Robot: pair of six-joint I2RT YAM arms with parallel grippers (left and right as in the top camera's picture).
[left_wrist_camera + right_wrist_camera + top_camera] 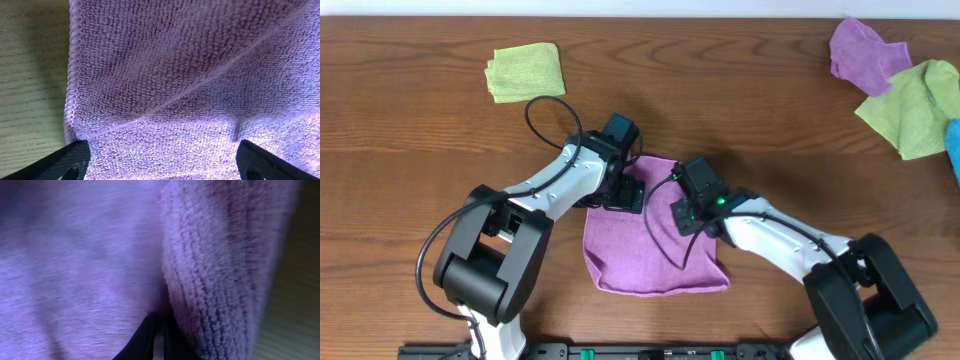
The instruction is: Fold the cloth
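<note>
The purple cloth (pixel 655 250) lies flat at the table's centre, with a folded layer and a diagonal hem line showing in the left wrist view (pixel 190 75). My left gripper (pixel 623 193) hovers over its upper left corner, wide open, with both fingers (pixel 70 161) spread above the fabric and my left gripper (pixel 162 162) empty. My right gripper (pixel 686 214) is at the cloth's upper right edge. In the right wrist view my right gripper (pixel 160 340) is shut on a thin pinch of the cloth (pixel 215 270), and a raised fold bulges beside it.
A folded lime-green cloth (pixel 526 72) lies at the back left. At the back right are another purple cloth (pixel 865 50), a lime-green cloth (pixel 917 108) and a blue item (pixel 954 150) at the edge. Bare wood surrounds the centre cloth.
</note>
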